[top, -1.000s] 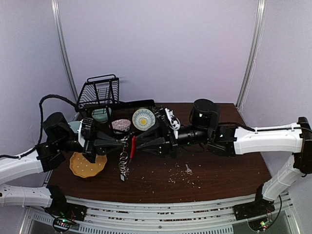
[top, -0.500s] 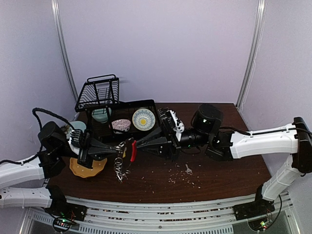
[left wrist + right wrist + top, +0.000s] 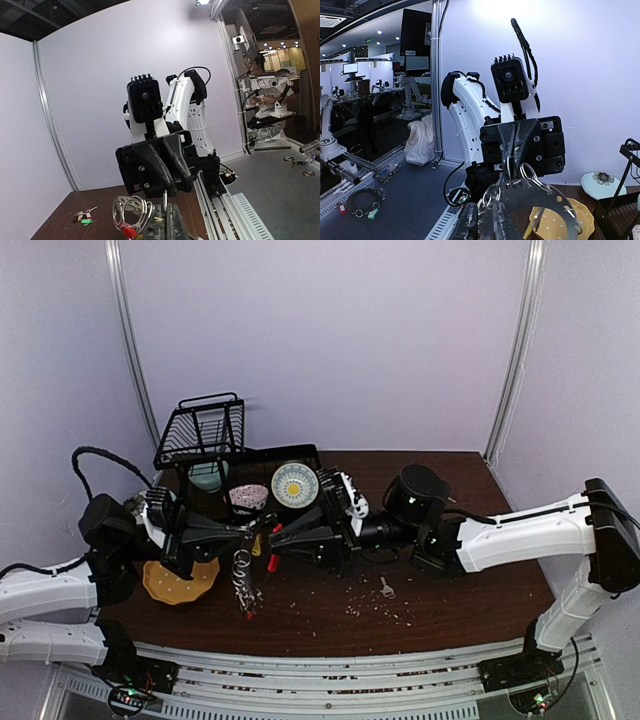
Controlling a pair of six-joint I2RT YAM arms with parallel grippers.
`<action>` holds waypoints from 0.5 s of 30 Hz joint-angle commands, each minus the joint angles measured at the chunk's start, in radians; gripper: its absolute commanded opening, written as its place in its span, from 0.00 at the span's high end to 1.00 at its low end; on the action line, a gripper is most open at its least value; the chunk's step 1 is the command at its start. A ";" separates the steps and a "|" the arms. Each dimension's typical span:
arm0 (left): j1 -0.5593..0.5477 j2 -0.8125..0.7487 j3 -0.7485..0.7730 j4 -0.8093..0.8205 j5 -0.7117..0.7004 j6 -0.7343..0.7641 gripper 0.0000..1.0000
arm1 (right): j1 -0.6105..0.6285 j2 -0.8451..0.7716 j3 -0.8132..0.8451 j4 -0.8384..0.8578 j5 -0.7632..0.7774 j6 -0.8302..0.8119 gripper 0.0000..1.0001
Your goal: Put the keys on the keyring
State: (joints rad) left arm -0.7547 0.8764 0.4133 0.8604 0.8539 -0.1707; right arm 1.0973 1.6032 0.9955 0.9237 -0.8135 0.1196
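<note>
Beside the hanging keyring (image 3: 247, 575) lies a yellow plate (image 3: 175, 585).

Pale lilac walls (image 3: 330, 340) with 2 silvery metal uprights (image 3: 131, 350) enclose a dark brown wooden bench (image 3: 470, 590) under even light.

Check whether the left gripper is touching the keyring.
Touching. The right wrist view shows the keyring hanging from the shut left gripper; the top view agrees.

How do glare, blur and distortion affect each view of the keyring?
Top external: even light, silvery chain keyring with red clip small but legible. Left wrist: fisheye bows straight edges. Right wrist: bright glare at top; nearest rings out of focus.
</note>
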 commanded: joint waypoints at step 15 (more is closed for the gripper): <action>-0.003 0.150 -0.010 0.455 -0.030 -0.370 1.00 | 0.006 0.025 -0.002 0.173 0.085 0.127 0.80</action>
State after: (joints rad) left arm -0.7547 1.0065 0.4110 1.1446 0.8356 -0.4385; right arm 1.0992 1.6096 0.9955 1.0107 -0.7551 0.1978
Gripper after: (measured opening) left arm 0.006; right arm 0.197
